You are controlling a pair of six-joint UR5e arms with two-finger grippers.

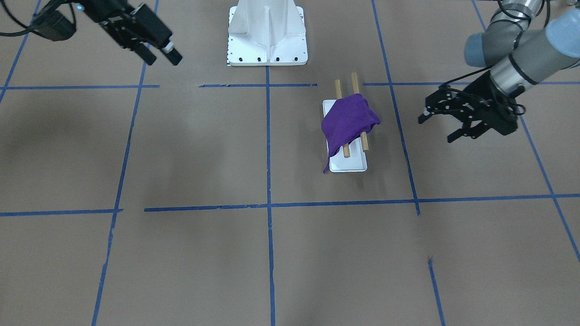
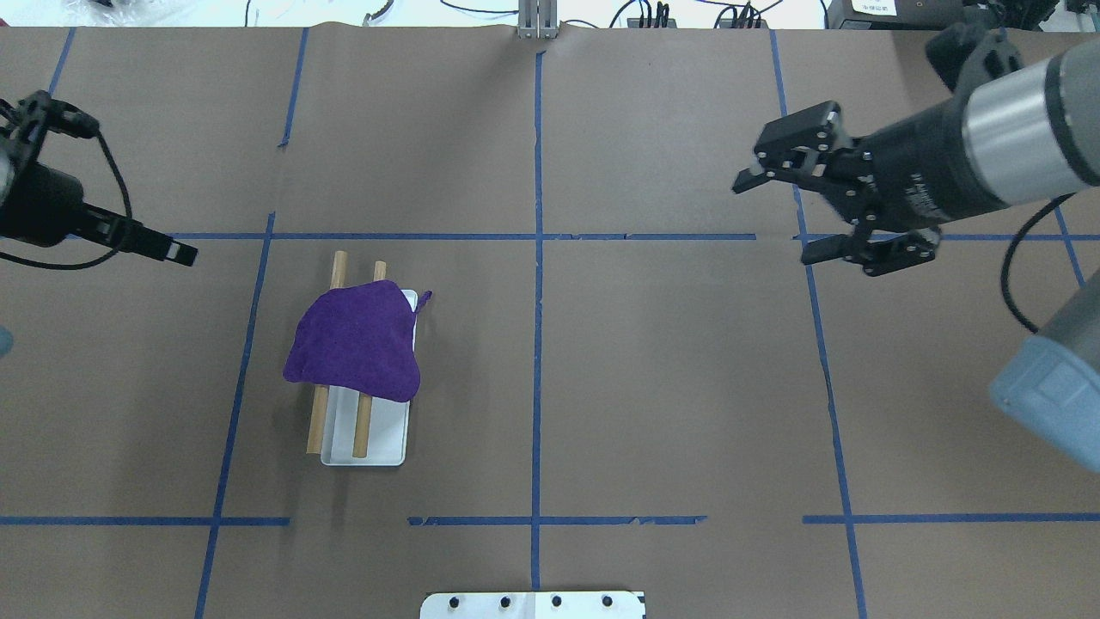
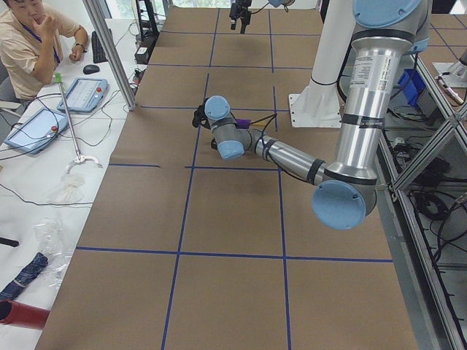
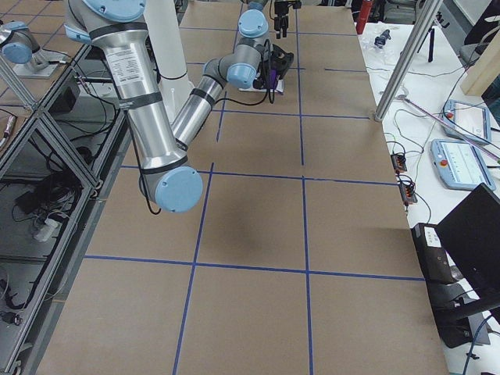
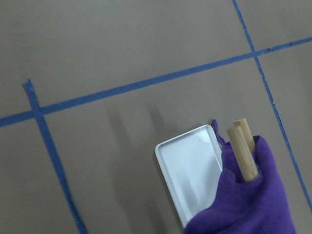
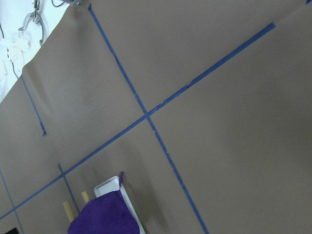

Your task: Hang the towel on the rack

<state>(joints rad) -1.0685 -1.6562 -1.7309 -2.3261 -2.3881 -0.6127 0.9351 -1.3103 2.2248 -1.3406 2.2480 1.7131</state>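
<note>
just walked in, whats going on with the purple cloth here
The purple towel lies draped across the two wooden bars of the small rack. Neither arm is touching it. The left tool hangs open in the air beside the rack, and the right tool is open far off on the other side of the table. The hanging looks done.
</note>
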